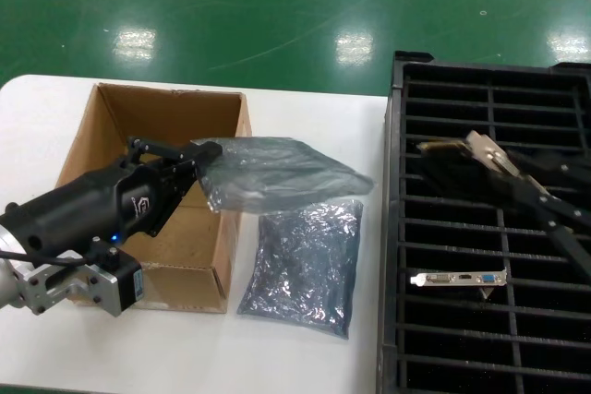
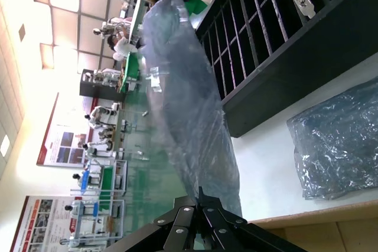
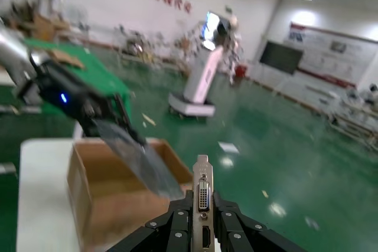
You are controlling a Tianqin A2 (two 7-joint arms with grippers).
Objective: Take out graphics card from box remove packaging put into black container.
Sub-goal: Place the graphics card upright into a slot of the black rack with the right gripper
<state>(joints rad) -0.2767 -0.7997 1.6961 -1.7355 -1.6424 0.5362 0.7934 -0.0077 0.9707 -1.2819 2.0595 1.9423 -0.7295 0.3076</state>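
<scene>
With the card just stripped, the right tool (image 1: 499,165) clamps the graphics card (image 1: 462,156) above the black container (image 1: 554,339), needing a slot, while the left tool (image 1: 205,156) pinches the empty packaging (image 1: 277,173) over the box (image 1: 102,136).

Black left arm (image 1: 92,205), silver bracket (image 1: 37,285)

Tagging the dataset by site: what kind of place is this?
Likely a factory-style robot training hall: glossy green floor, rows of other robot stations, wall posters. Left gripper holds a packaging bag; right gripper a graphics card.
</scene>
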